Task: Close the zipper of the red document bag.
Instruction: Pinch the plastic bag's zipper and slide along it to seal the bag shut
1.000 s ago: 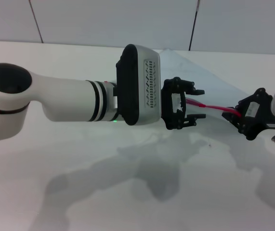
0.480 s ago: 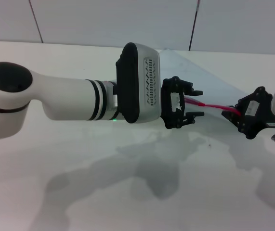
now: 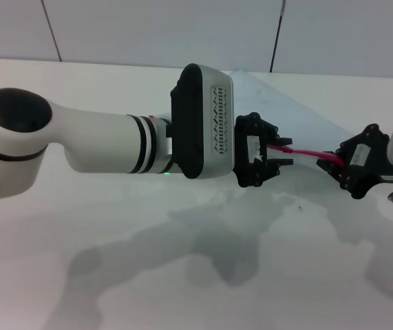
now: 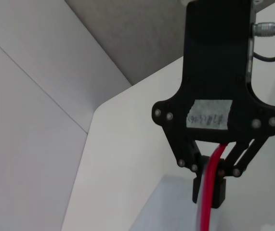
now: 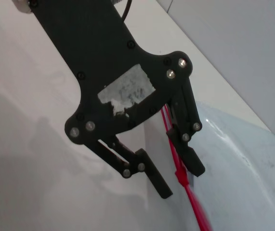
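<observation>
The red document bag [image 3: 279, 103] lies as a pale translucent sheet on the white table, and its red zipper [image 3: 306, 152] runs between my two grippers. My left gripper [image 3: 284, 152] straddles the zipper with its fingers narrowly apart. In the right wrist view the left gripper [image 5: 182, 182] has the zipper [image 5: 195, 207] against one finger [image 5: 192, 161] and the other finger [image 5: 156, 180] stands clear. My right gripper [image 3: 339, 165] is shut on the zipper's right end, and the left wrist view shows that gripper [image 4: 208, 192] pinching the red strip [image 4: 205, 211].
The white table [image 3: 182, 275] stretches toward me with only the arms' shadows on it. A pale panelled wall [image 3: 148, 27] bounds the far side. My thick left forearm [image 3: 100, 144] hides the bag's left part.
The left gripper's fingers have drawn closer together around the zipper and the arm has shifted slightly right. The right gripper has held still.
</observation>
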`<state>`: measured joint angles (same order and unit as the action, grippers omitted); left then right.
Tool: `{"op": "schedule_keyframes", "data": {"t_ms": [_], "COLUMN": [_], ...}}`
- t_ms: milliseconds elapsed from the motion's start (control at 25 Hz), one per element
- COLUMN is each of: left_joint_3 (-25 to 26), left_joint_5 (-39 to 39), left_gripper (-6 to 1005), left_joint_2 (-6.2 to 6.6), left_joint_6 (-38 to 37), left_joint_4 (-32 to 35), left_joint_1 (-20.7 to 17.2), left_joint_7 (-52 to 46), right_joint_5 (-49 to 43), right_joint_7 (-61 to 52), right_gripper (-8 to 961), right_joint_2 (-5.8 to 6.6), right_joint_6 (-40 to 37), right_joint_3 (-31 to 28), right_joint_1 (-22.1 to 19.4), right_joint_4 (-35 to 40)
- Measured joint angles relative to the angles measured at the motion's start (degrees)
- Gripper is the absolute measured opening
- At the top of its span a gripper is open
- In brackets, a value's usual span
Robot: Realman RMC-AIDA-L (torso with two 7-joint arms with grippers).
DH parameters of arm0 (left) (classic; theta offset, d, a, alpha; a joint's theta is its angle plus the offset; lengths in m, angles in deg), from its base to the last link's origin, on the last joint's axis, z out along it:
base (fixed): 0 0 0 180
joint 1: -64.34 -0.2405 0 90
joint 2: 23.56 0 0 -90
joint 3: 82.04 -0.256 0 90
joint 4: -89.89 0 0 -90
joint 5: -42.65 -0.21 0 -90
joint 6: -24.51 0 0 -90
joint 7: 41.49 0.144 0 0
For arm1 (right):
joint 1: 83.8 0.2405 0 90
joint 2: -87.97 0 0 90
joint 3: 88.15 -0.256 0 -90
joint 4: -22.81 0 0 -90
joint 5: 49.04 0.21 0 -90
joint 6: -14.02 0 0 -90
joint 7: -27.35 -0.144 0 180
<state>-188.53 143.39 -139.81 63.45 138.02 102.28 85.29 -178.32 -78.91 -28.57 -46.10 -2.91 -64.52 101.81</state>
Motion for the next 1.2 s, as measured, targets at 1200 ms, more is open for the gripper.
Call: {"op": "schedule_keyframes", "data": {"t_ms": [1200], "left_joint_3": [-0.02], "left_joint_5": [0.62], "left_gripper": [91], "left_joint_2": [-0.11], "left_joint_6": [-0.79], "left_joint_4": [-0.21], "left_joint_1": [0.03], "left_joint_7": [-0.20], "right_joint_5": [1.68], "right_joint_7": [0.88], "right_gripper": [51], "right_joint_2": [0.05], "right_joint_6": [-0.62], "right_joint_3": [-0.42], "right_joint_1": [0.44], "right_joint_4": [0.02]}}
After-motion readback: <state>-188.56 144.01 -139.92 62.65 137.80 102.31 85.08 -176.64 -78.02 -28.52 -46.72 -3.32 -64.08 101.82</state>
